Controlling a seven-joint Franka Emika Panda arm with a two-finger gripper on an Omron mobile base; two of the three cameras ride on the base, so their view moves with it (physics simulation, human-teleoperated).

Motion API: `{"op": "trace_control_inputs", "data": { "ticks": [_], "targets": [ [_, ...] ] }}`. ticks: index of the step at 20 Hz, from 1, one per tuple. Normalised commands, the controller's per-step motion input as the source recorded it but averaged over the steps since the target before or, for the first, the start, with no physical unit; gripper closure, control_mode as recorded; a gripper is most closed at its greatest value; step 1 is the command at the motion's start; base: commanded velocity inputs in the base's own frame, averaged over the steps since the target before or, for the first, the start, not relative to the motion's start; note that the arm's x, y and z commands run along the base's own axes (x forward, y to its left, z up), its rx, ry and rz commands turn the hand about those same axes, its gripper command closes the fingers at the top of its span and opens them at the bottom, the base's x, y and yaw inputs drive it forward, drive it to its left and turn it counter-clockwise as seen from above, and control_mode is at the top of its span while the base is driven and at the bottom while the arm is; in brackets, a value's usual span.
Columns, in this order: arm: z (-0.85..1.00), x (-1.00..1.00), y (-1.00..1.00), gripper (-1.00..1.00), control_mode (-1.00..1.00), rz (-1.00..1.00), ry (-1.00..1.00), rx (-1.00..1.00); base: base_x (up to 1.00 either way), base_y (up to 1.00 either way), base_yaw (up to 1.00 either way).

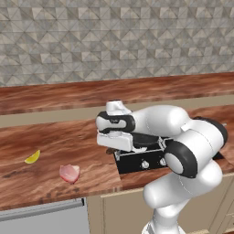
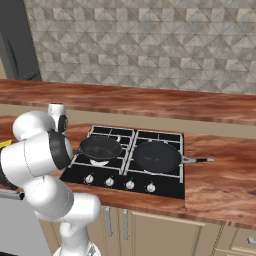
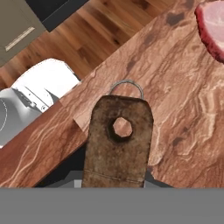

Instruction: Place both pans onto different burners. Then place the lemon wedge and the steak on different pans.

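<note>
Two black pans sit over the cooktop (image 2: 112, 132). The left pan (image 2: 100, 148) is above the front left burner; whether it rests on the grate I cannot tell. Its brown handle (image 3: 117, 140), with a hole and a wire ring at its end, runs up between the fingers of my gripper (image 3: 114, 175), which is shut on it. The right pan (image 2: 156, 156) lies on the front right burner, its thin handle pointing right. The steak (image 1: 69, 173) lies on the counter left of the cooktop, and its edge also shows as pink meat (image 3: 212, 26). The lemon wedge (image 1: 33, 157) lies further left.
The wooden counter (image 1: 55, 141) ends at a raised ledge and a tiled wall behind. A silver appliance front (image 1: 43, 219) sits under the counter's left part. A dark tall unit (image 2: 17, 45) stands at the far left. My arm's elbow (image 1: 192, 151) covers much of the cooktop.
</note>
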Motion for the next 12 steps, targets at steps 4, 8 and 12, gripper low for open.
{"op": "trace_control_inputs", "data": {
  "ticks": [4, 8, 12],
  "targets": [
    [-0.15, 0.0, 0.0, 1.0, -1.0, 0.0, 0.0, 0.0, 0.0, 0.0, 0.0],
    [-0.23, 0.0, 0.0, 1.0, -1.0, 0.0, -0.01, 0.0, 0.0, 0.0, 0.0],
    [-0.19, 0.0, 0.0, 1.0, -1.0, 0.0, -0.01, 0.0, 0.0, 0.0, 0.0]
  ]
}}
